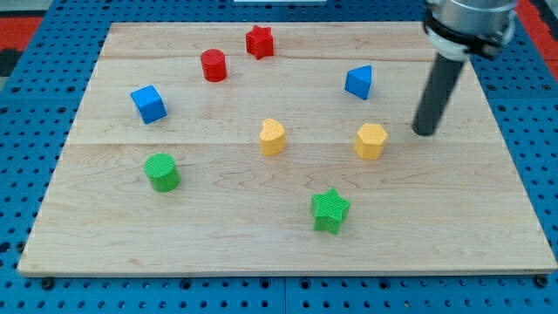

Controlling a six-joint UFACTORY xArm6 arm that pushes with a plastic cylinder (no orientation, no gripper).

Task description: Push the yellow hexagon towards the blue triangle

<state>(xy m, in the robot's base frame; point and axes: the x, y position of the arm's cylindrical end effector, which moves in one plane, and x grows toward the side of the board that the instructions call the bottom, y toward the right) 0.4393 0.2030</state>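
My tip (425, 132) rests on the pale wooden bench (288, 253), just right of the yellow plastic hexagon block (370, 140); no hand fitted. Blue plastic triangle block (358, 82) sits above the hexagon, apart.

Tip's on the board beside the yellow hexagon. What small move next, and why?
Probably swing my tip down and around below the yellow hexagon. It now sits to the hexagon's right, apart, while the blue triangle lies above, so pushing from here would send it leftward.
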